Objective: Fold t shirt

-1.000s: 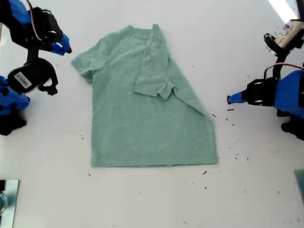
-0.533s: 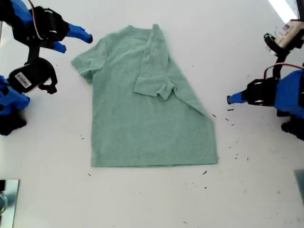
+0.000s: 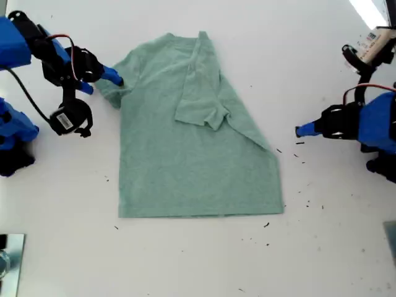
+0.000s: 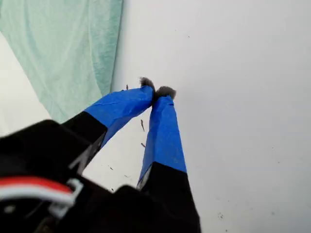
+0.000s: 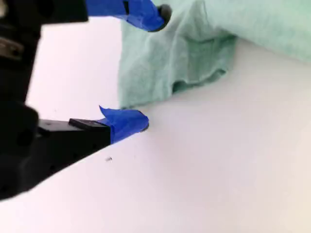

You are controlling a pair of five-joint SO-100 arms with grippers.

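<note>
The table [image 3: 185,266] is bare white along the exterior view's near edge, with a few dark specks [image 3: 306,192] scattered toward its right. Beyond that strip the shirt [image 3: 185,167] lies flat in the middle, hem nearest, collar farthest. Its side toward the exterior view's right is folded in, so that sleeve rests on the chest.

At the exterior view's right, my first gripper [image 3: 299,130] sits on the table, apart from the shirt; in the first wrist view [image 4: 156,92] its blue-taped tips meet with nothing between them.

Farther back, at the exterior view's left, my second gripper [image 3: 105,82] [image 5: 146,68] is spread wide at the other sleeve's edge, one finger [image 5: 146,12] over the cloth, the other [image 5: 124,124] on the table just beside it.
</note>
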